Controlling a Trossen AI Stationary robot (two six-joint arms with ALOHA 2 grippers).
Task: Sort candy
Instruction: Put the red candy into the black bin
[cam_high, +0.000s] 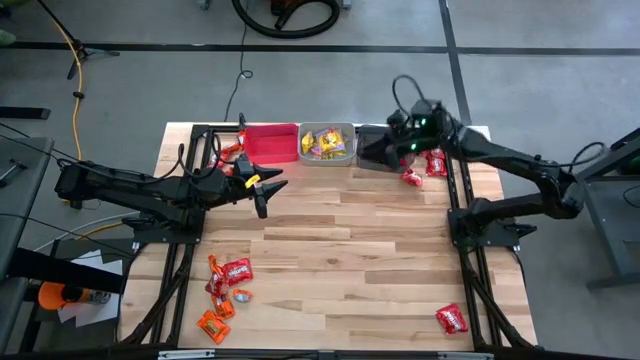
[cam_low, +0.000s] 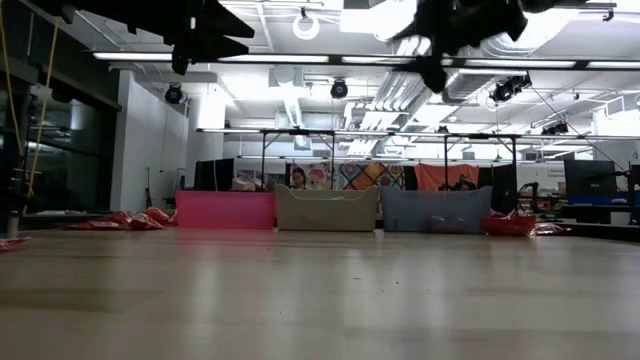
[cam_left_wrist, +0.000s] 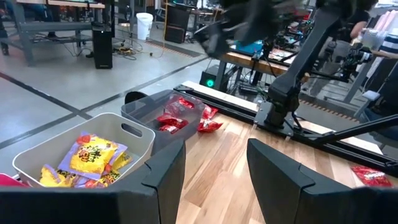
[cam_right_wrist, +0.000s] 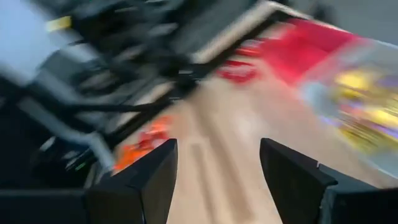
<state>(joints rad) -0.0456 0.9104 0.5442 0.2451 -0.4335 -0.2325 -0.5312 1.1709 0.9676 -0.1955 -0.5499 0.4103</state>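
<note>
Your right hand (cam_high: 385, 150), fingers parted and empty, hovers over the dark bin (cam_high: 372, 140), with loose red candy (cam_high: 425, 167) on the tabletop (cam_high: 350, 250) just beside it, nearer than your left hand (cam_high: 268, 190), also spread empty.

high: straight down | low: table-level, facing bins (cam_low: 326, 208); wrists: forward past pincers

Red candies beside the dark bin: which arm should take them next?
Probably the right. Its tool hangs open over the dark bin, right beside those red candies. The left tool, also open, sits in front of the red bin, farther away.
</note>
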